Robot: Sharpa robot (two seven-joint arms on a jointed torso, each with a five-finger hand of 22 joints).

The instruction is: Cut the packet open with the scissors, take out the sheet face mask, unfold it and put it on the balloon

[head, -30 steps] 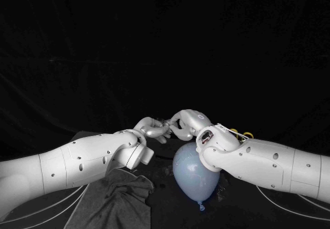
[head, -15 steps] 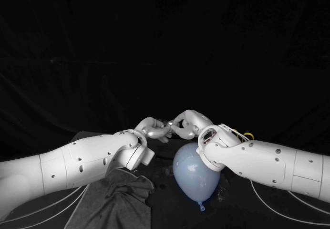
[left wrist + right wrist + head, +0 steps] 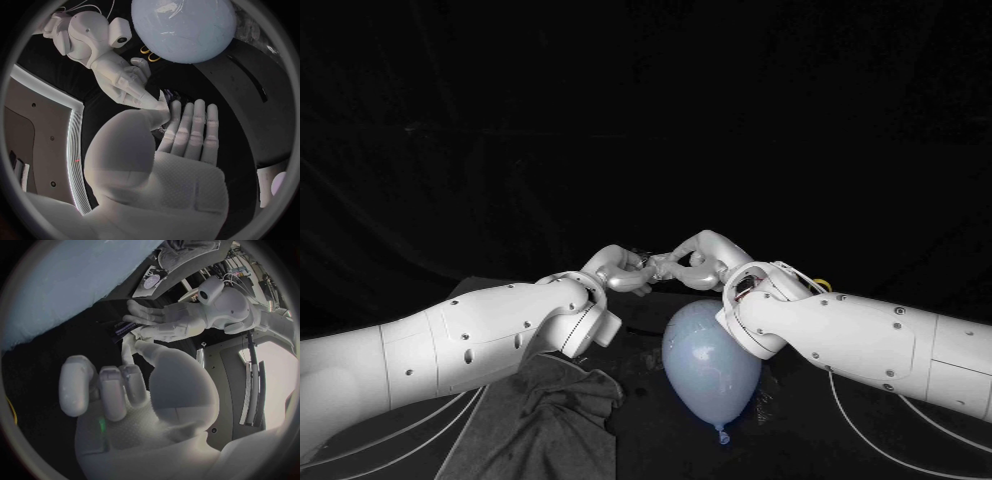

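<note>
Left hand [image 3: 620, 272] and right hand [image 3: 692, 258] fingertip to fingertip beyond the balloon [image 3: 711, 365].
Head view: the hands are seen just beyond the balloon, and a grey cloth [image 3: 553, 415] is laid beside it. Left wrist view: the left fingers are held straight, with a small dark item [image 3: 170, 96] at their tips; yellow scissors [image 3: 147, 50] handles are noted near the balloon. Right wrist view: the right fingers are curled, one raised to the dark item. A grasp by either hand cannot be told.

The right forearm [image 3: 855, 335] hides the top of the pale blue rubber balloon [image 3: 711, 375] and most of the yellow scissor handles [image 3: 813, 284], and whether the left hand [image 3: 622, 271] or right hand [image 3: 700, 259] grips the small dark piece [image 3: 122, 330] between them is unclear.
</note>
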